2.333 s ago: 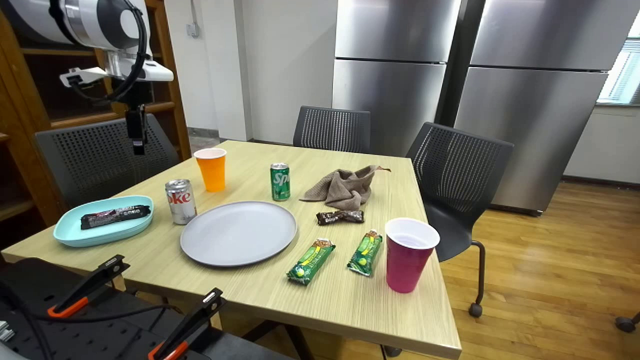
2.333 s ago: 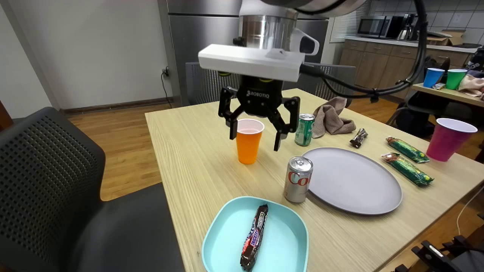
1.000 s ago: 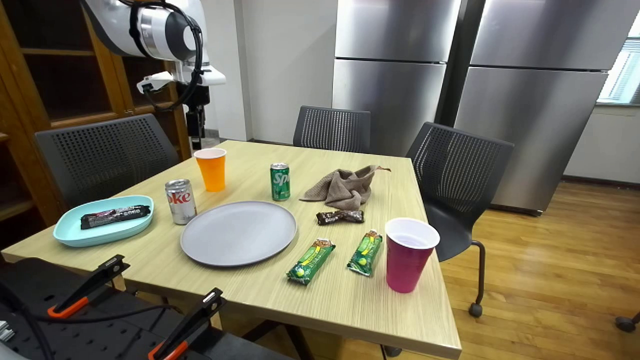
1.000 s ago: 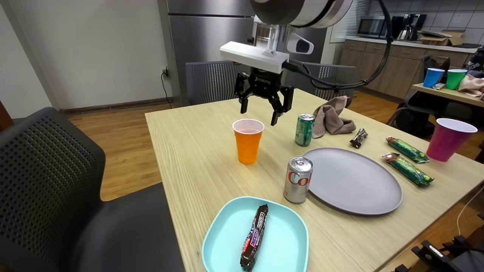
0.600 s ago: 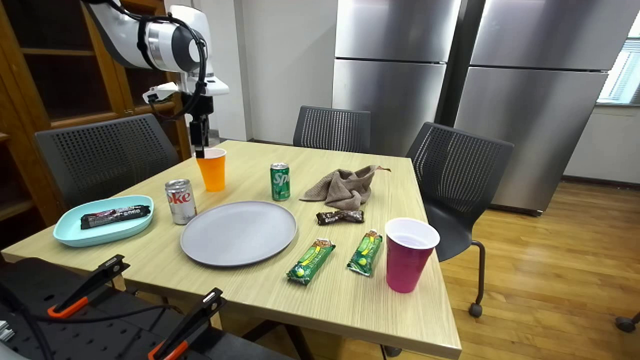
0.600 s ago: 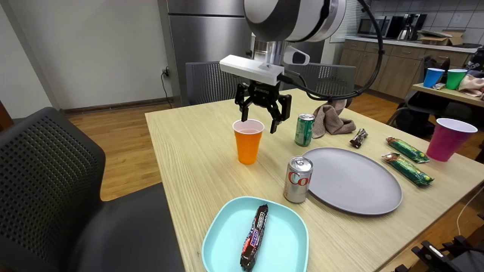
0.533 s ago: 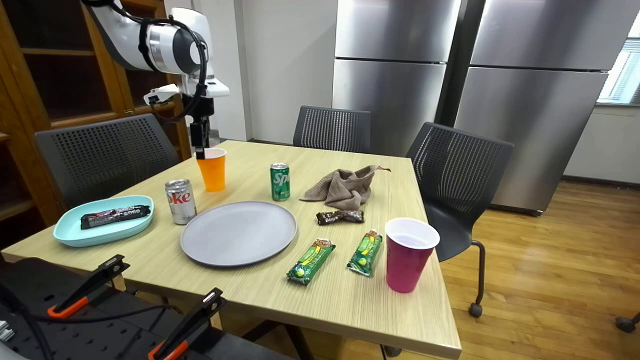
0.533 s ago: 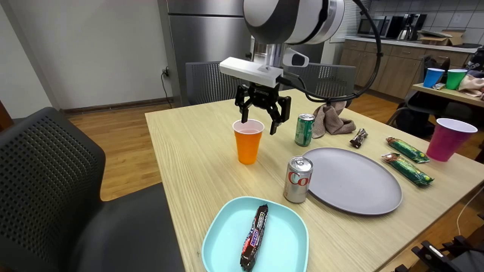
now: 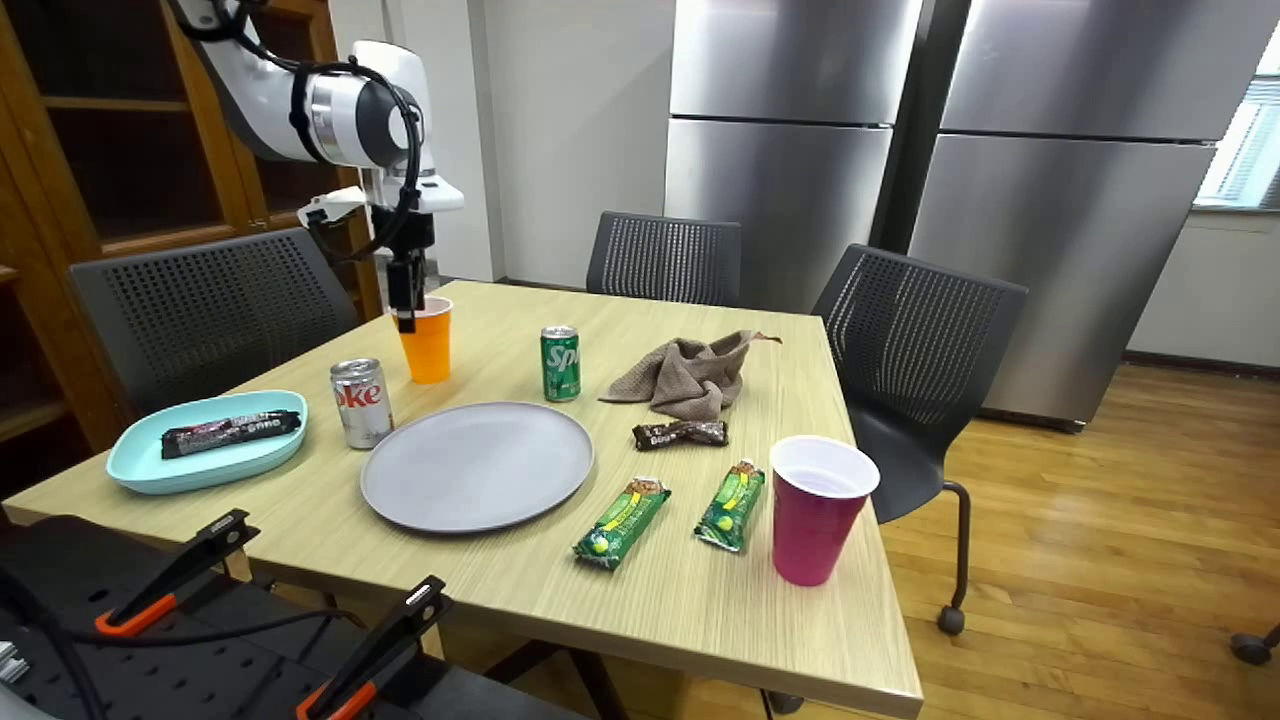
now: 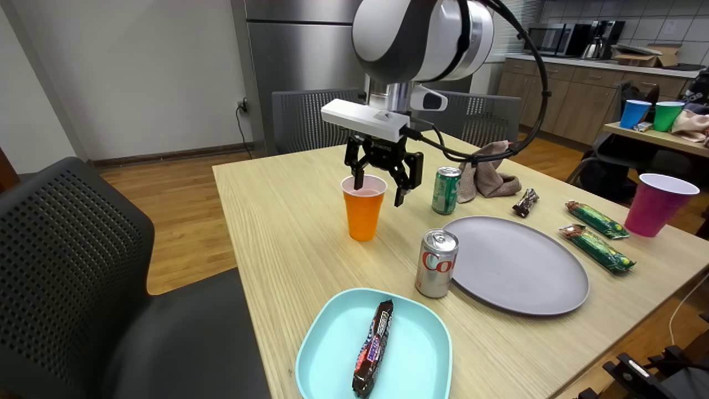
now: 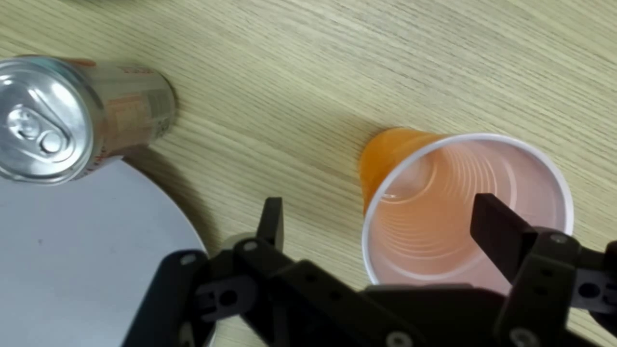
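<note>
Tabletop (image 9: 490, 340): pale wood grain, straight-edged, one corner toward the camera in an exterior view.
Room: stainless refrigerators (image 9: 780, 190) beyond the table; wood-strip floor (image 9: 1130, 520); glass-fronted wooden cabinet (image 9: 130, 165) to one side; microwave (image 10: 545, 40) on a wood-fronted counter (image 10: 579, 91) farther back.
Chairs: gray mesh-back chairs (image 9: 920, 340) round the table, one close along the edge by the teal tray (image 10: 415, 349).
Orange cup (image 10: 363, 219): upright on the tabletop, mouth up, set in from the edge, well apart from the magenta cup (image 9: 815, 540).
Gripper (image 10: 379, 192): jaws spread wide, nothing in hold. One jaw over the orange cup's mouth, its mate outside the wall. Whether the inner tip dips below the rim, cannot tell.
Cans: silver Coke can (image 9: 363, 405) upright between orange cup and tray, just beside the gray plate (image 9: 477, 467); Sprite can (image 9: 560, 365) near the brown cloth (image 9: 690, 375).
Snacks: Snickers bar (image 10: 372, 349) in the tray; dark-wrapped bar (image 9: 680, 434) near the cloth; green-wrapped bars (image 9: 624, 523) near the magenta cup.
Edges: tray close to the chair-side edge; magenta cup near the opposite one; black-and-orange clamps (image 9: 180, 575) by the front.
Open room: broad band of wood grain between orange cup and chair-side edge; narrower gap to the Coke can.
Overhead: arm (image 10: 399, 41) comes in from above, its cable (image 10: 545, 91) looping out on the cloth side.
</note>
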You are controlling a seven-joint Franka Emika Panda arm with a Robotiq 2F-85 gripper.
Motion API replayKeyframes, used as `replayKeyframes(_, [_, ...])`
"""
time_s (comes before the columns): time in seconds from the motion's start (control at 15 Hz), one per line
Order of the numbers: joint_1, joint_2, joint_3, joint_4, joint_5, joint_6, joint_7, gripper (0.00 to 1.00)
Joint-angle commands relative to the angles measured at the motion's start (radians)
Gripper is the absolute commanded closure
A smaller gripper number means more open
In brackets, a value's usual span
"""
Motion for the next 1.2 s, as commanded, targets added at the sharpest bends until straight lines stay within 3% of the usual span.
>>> replayKeyframes(0.0, [0.022, 0.014, -0.016, 0.024, -0.016, -0.006, 0.036, 0.25])
replayKeyframes(0.07, [0.023, 0.012, -0.016, 0.021, -0.014, -0.005, 0.034, 0.26])
replayKeyframes(0.67, [0.025, 0.003, -0.013, 0.014, -0.006, 0.002, 0.032, 0.97])
replayKeyframes(1.13, [0.024, -0.006, -0.014, 0.007, -0.006, 0.014, 0.033, 0.99])
